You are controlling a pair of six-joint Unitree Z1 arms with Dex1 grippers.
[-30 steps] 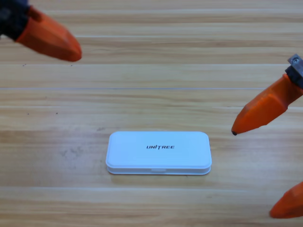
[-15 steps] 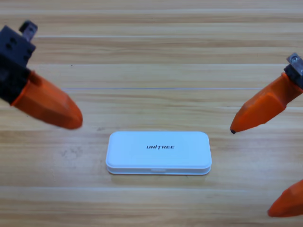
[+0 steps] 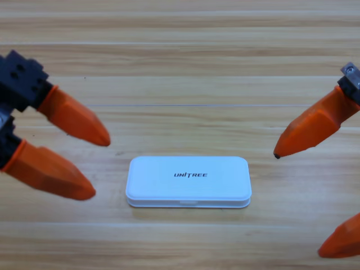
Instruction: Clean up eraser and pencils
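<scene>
Both of my grippers sit at the edges of the high view, and neither grips anything. My left gripper [image 3: 98, 166] comes in from the left edge with its 2 orange jaws spread apart: the upper jaw points down and to the right, ending near the upper left corner of the white case [image 3: 188, 181], and the lower jaw ends just left of the case's left end. Neither jaw touches the case. My right gripper [image 3: 298, 202] is at the right edge, also with its jaws spread wide: 1 jaw slants down to the left, its dark tip near the case's upper right corner but apart from it, and the other jaw shows only as an orange tip in the lower right corner.

White and closed, the case lies flat on the wooden table [image 3: 180, 67] in the lower middle, long side running left to right, with the word UNITREE printed on its lid. I cannot see the eraser or the pencils anywhere on the table.
</scene>
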